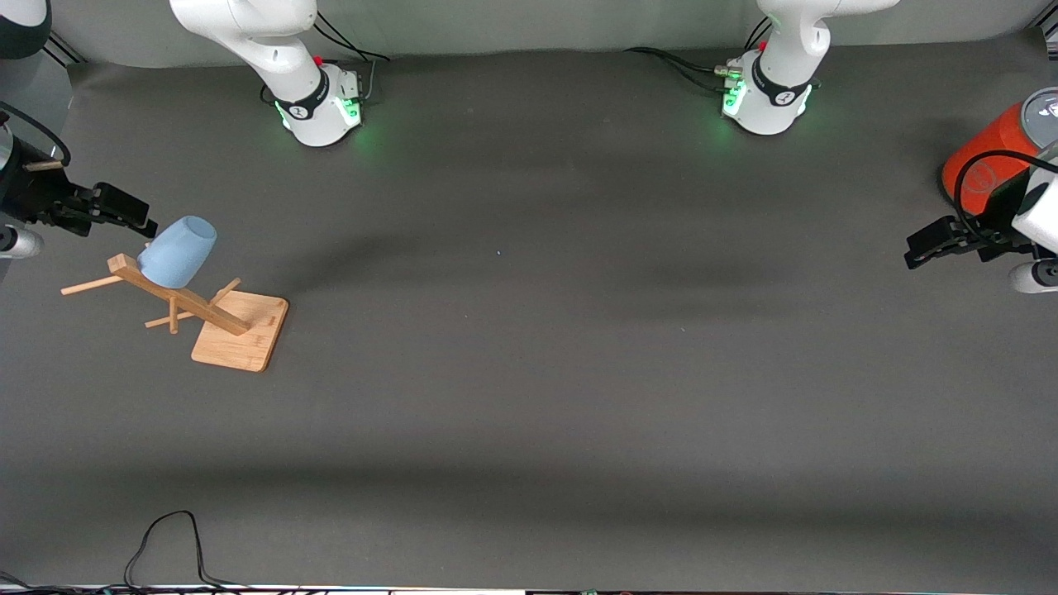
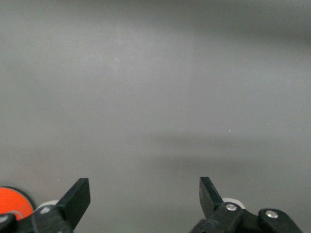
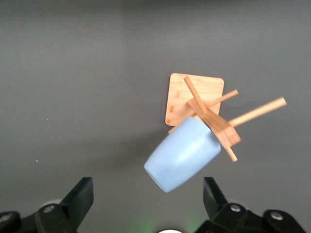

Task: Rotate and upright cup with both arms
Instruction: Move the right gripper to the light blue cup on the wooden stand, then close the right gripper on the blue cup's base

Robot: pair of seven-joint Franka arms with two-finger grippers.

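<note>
The pale blue cup [image 1: 177,251] hangs mouth-down and tilted on a peg of a wooden rack [image 1: 240,330], toward the right arm's end of the table. My right gripper [image 1: 139,221] is open and empty in the air, well above the cup and not touching it. In the right wrist view the cup [image 3: 182,153] lies ahead of the open right gripper [image 3: 146,191], its base short of the fingertips. My left gripper [image 1: 916,248] is open and empty at the left arm's end of the table. The left wrist view shows the left gripper [image 2: 144,189] over bare mat.
An orange-red can with a grey lid [image 1: 988,153] stands beside the left gripper and shows at the edge of the left wrist view [image 2: 12,201]. The rack's wooden base [image 3: 194,94] rests on the grey mat. A black cable [image 1: 165,545] loops at the table's near edge.
</note>
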